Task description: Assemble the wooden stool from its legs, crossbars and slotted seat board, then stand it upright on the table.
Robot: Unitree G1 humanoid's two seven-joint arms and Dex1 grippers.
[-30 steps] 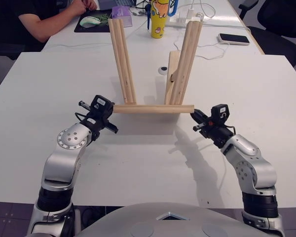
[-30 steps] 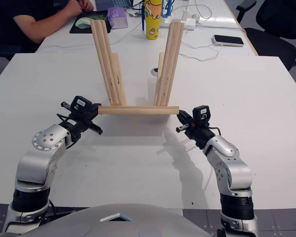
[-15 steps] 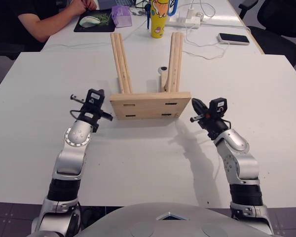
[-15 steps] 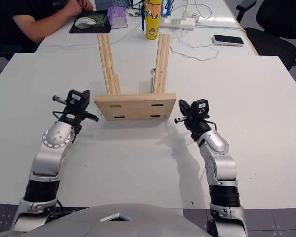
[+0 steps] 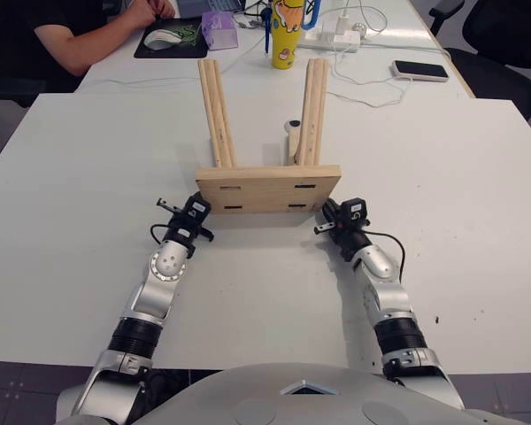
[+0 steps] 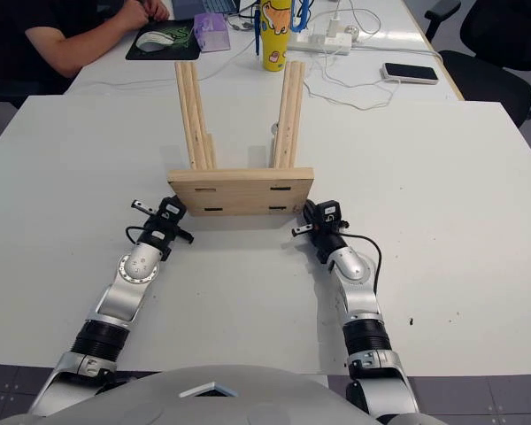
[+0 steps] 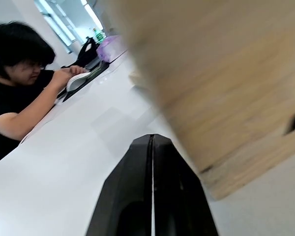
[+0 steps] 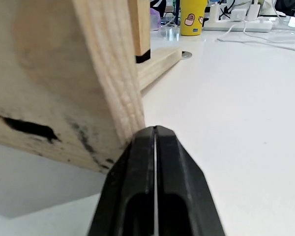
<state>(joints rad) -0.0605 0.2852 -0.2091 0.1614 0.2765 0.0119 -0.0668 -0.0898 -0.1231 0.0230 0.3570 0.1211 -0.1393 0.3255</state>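
Left gripper (image 5: pixel 198 212): fingers pressed together, nothing held; low over the table (image 5: pixel 80 177), just beside the near left corner of the seat board; contact impossible to judge.
Stool (image 5: pixel 248 180): assembled, lying on its side mid-table, not upright.
Seat board (image 5: pixel 279 193): standing on edge, slotted face turned to the near side.
Legs (image 5: pixel 217 106): flat along the table, pointing far, one pair left and one pair right.
Right gripper (image 5: pixel 329 216): likewise closed and empty, just beside the near right corner of the seat board.
Change: a second ago, board edge-on between the two grippers with legs rising; half a second ago already tipped onto its side, grippers flanking the board's ends; now both drawn in, nearer and lower, to the near corners; stool unmoved since then.
Meaning: assembly seemingly complete; standing it upright still to do, probably by levering the board over from these corners; closed tips good only for pushing, so a slip looks likely.
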